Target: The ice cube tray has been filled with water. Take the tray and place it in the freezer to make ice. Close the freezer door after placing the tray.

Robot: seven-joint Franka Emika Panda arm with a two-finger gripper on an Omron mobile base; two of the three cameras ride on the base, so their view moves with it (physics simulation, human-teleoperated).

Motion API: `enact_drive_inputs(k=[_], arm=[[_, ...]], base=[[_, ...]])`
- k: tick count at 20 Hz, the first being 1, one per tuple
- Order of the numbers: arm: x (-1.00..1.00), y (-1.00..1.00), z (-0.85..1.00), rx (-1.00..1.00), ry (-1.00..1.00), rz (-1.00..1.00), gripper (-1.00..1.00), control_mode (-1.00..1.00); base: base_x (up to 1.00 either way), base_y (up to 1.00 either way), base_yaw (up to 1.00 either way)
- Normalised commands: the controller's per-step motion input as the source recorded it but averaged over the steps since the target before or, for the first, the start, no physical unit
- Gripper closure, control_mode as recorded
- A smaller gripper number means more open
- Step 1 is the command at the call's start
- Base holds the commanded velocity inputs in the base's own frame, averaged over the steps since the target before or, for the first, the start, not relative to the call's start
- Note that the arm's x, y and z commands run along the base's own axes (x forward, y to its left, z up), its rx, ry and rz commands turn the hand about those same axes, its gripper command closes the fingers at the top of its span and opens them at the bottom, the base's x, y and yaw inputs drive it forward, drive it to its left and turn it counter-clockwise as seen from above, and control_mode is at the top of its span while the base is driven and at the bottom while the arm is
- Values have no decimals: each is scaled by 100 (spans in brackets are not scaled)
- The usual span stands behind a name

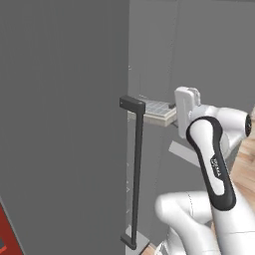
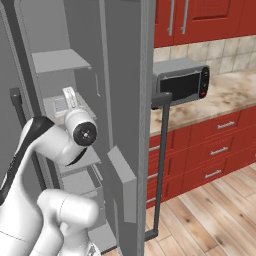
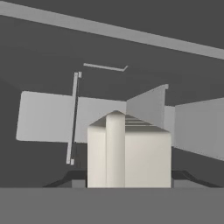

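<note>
Left base view — ice cube tray point(image 1: 158, 110) level, held out past the freezer door point(image 1: 60, 124) edge beside its dark handle point(image 1: 136, 172), at the arm's wrist. Right base view — tray point(image 2: 62, 104) inside the open freezer point(image 2: 75, 90), over a shelf point(image 2: 57, 61) level. Hand view — pincer point(image 3: 129, 175) pinching the tray's point(image 3: 129, 155) near end; fingertips showing on either side of it.

Ice cube tray point(image 1: 158, 109) half hidden behind the arm; hand's fingertips in view
</note>
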Motion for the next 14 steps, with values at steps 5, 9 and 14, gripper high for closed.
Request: enact_drive_inputs(k=[5, 9, 14], arm=[[39, 7, -21, 0, 0, 0, 100, -100], [41, 0, -16, 0, 0, 0, 100, -100], [24, 13, -14, -1, 1, 0, 100, -100]], base=[[0, 0, 0], [0, 0, 0], [0, 0, 0]])
